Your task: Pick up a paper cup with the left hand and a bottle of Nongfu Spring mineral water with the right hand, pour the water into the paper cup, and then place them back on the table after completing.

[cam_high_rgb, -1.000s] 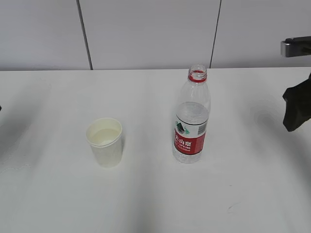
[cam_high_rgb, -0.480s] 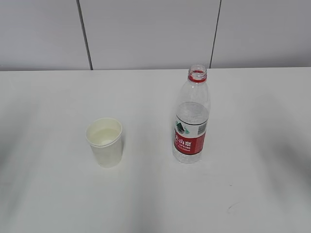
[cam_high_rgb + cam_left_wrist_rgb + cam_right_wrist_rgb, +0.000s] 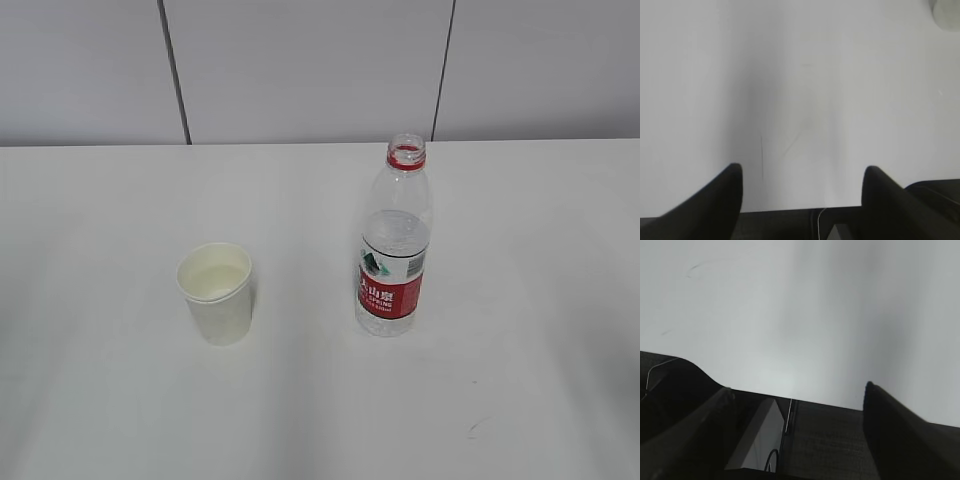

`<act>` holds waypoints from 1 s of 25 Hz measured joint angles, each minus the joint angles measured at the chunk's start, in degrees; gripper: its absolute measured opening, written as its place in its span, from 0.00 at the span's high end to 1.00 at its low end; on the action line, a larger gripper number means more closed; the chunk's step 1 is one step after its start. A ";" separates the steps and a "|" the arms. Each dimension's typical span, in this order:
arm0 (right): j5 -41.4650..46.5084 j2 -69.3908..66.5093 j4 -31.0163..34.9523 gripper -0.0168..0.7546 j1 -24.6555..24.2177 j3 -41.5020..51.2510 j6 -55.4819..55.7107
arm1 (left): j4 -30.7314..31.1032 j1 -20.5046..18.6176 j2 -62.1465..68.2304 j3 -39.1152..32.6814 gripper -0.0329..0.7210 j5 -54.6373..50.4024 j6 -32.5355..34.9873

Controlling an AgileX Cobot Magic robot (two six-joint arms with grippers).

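A white paper cup stands upright on the white table, left of centre, with clear water in it. An uncapped clear Nongfu Spring bottle with a red label stands upright to its right, partly filled. Neither arm shows in the exterior view. In the left wrist view my left gripper is open and empty over bare table near its front edge; a sliver of the cup shows at the top right corner. In the right wrist view my right gripper is open and empty above the table's front edge.
A grey panelled wall runs behind the table. Below the table edge the wrist views show dark floor, a white support and thin cables. Faint scuff marks lie on the tabletop.
The right arm, visible at the right edge a second ago, has drawn out of the exterior view. Cup and bottle have not moved.
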State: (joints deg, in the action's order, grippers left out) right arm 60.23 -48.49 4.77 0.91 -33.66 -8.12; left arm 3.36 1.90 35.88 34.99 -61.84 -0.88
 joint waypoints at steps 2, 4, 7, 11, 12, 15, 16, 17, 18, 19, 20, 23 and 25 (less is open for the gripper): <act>0.00 4.40 0.00 0.22 0.00 1.40 0.02 | -0.25 0.00 -3.10 0.00 0.35 -0.27 0.00; 0.12 9.26 0.11 0.22 0.00 2.61 0.02 | -0.31 0.00 -5.55 0.00 0.35 -0.77 0.00; 0.51 15.55 0.10 0.22 0.00 3.74 0.02 | -0.32 0.00 -8.88 0.00 0.35 -1.20 0.00; 2.03 22.79 0.10 0.22 0.00 4.15 0.13 | -0.37 0.00 -13.18 -0.01 0.35 -1.67 0.00; 2.46 24.23 0.10 0.22 0.00 4.41 0.13 | -0.37 0.00 -14.34 -0.01 0.35 -1.67 0.00; 3.99 29.04 0.10 0.22 0.00 5.31 0.79 | -0.37 0.00 -17.53 -0.01 0.35 -1.74 0.00; 4.27 30.82 0.10 0.22 0.00 5.45 1.04 | -0.37 0.00 -18.76 -0.06 0.35 -1.80 0.00; 4.51 32.61 0.10 0.22 0.00 5.55 1.32 | -0.37 0.00 -20.07 -0.06 0.35 -1.88 0.00; 4.62 34.44 0.10 0.22 0.00 5.55 1.55 | -0.37 0.00 -21.18 -0.10 0.35 -1.87 0.00; 4.62 35.99 0.10 0.22 0.00 5.55 1.60 | -0.37 0.00 -22.50 -0.10 0.35 -1.98 0.00; 4.74 37.53 0.10 0.22 0.00 5.55 1.69 | -0.37 0.00 -23.90 -0.18 0.35 -1.98 0.00; 4.86 42.86 0.10 0.22 0.00 5.55 1.97 | -0.37 0.00 -27.98 -1.72 0.35 -1.71 0.00; 4.99 45.97 0.10 0.22 0.00 5.55 2.06 | -0.44 0.00 -30.48 -3.60 0.35 -1.81 0.00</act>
State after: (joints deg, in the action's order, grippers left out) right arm 65.22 -2.52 4.86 0.91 -28.12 -6.06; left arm 2.92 1.90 5.40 31.39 -63.64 -0.88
